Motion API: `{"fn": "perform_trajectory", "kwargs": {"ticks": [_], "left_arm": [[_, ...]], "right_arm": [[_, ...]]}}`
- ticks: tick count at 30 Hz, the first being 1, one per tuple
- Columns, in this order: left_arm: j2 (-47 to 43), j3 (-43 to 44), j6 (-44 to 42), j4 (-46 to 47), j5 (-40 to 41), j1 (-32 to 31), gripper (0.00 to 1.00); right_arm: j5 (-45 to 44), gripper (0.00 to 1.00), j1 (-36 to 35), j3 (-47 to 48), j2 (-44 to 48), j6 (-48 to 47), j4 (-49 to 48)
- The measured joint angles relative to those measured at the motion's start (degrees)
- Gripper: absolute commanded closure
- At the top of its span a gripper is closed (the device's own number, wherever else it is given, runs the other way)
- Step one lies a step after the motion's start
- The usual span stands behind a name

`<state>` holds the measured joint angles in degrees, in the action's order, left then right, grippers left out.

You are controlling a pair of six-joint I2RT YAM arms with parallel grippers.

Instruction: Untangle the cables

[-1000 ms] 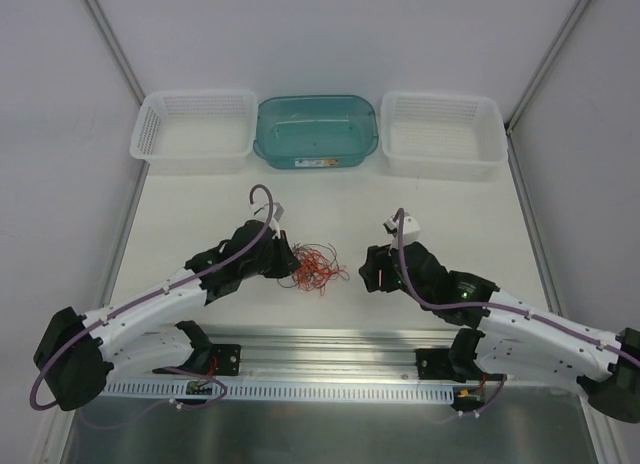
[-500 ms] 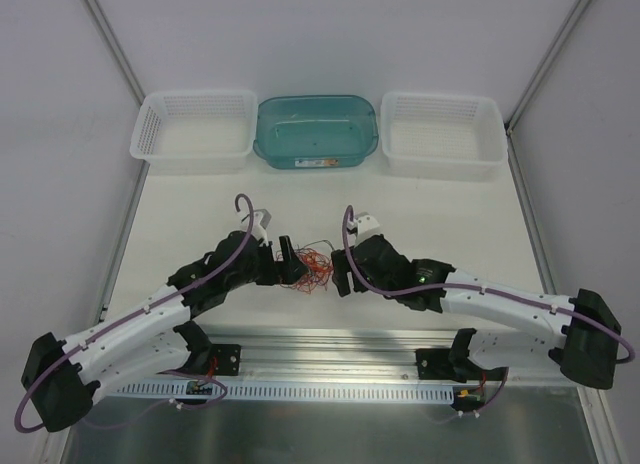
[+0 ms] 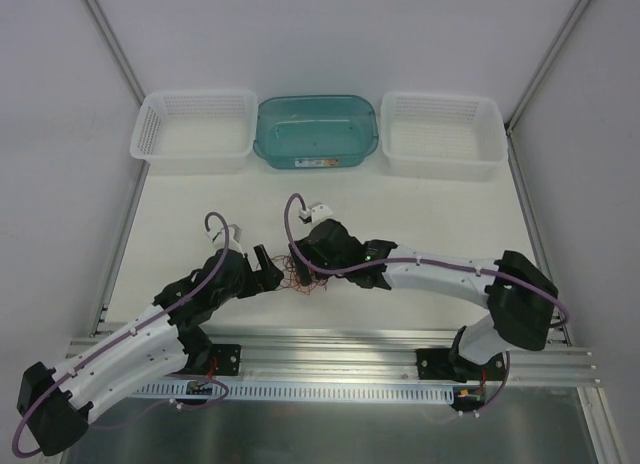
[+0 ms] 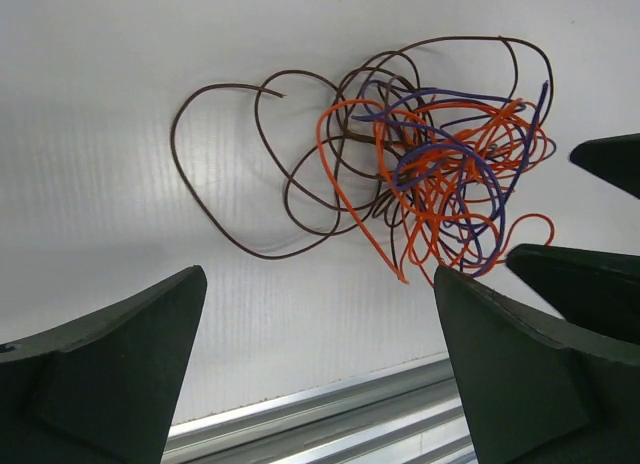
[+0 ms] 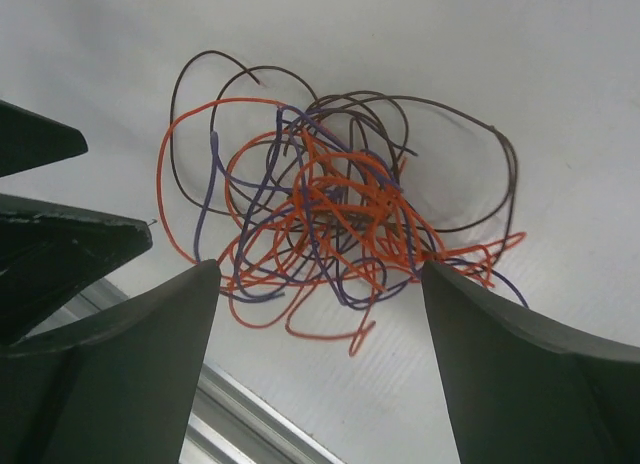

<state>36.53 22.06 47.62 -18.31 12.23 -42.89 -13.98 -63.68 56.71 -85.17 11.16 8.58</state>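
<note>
The top camera looked down from high over the near edge, far enough to take in the whole desk [image 3: 440, 219]. Each wrist camera sat close behind its own fingers, the left pincer [image 4: 315, 279] and right pincer [image 5: 320, 269] facing each other. All three views shared the cables [image 3: 305, 274].

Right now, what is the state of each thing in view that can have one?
cables: one tangle, lying loose, not gripped.
left claw: open, grips nothing.
right claw: open, grips nothing.
left basket: upright, no cables inside.
right basket: upright, no cables inside.
teal tub: upright, no lid.
</note>
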Motion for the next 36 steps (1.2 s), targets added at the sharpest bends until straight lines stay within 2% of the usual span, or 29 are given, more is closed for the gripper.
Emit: {"fn": "perform_trajectory", "kwargs": {"ticks": [3, 6, 9, 10, 11, 12, 13, 16, 19, 28, 32, 36], "left_arm": [[-1.11, -0.44, 0.52, -1.01, 0.31, 1.07, 0.01], [-2.49, -0.63, 1.03, -1.57, 0.37, 1.95, 0.01], [-3.06, -1.27, 1.09, -1.68, 0.35, 2.14, 0.01], [-2.97, -1.46, 1.09, -1.73, 0.33, 2.14, 0.01], [-2.73, -1.66, 1.09, -1.75, 0.33, 2.14, 0.01], [-2.40, -1.77, 1.09, -1.75, 0.33, 2.14, 0.01], [-2.01, -1.84, 1.09, -1.75, 0.33, 2.14, 0.01], [-0.90, -1.88, 1.07, -1.75, 0.31, 2.14, 0.01], [-0.48, -1.88, 1.05, -1.75, 0.33, 2.12, 0.01], [2.19, -1.70, 0.81, -1.20, -0.20, 2.14, 0.03], [5.20, -1.55, 0.55, 1.18, -2.75, 2.14, 0.04], [7.41, -1.55, -0.48, 6.73, -7.34, 2.12, 0.04]], "right_arm": [[1.27, 0.14, 0.00, 2.34, -6.16, 0.00, -1.29], [1.27, 0.20, 0.00, 3.28, -11.78, 0.17, -2.32], [0.74, 0.36, -0.02, 3.30, -15.15, 0.22, -2.32], [0.52, 0.59, -0.02, 3.30, -15.76, 0.11, -2.36], [-0.02, 0.72, -0.02, 3.30, -16.04, -0.15, -2.32], [-0.55, 0.94, -0.02, 3.26, -16.06, -0.11, -2.36], [-0.85, 0.99, -0.02, 3.26, -16.00, -0.20, -2.47], [-2.03, 0.99, -0.02, 1.44, -13.97, 0.11, -3.67], [-2.19, 0.99, 0.00, -1.99, -7.98, -0.33, -3.19], [-3.41, 0.99, 0.00, -5.42, 21.70, -2.71, -1.73], [-3.32, 0.99, 0.00, -6.40, 26.97, -3.30, -1.77], [-3.17, 0.99, 0.00, -7.82, 28.17, -3.54, -0.98]]}}
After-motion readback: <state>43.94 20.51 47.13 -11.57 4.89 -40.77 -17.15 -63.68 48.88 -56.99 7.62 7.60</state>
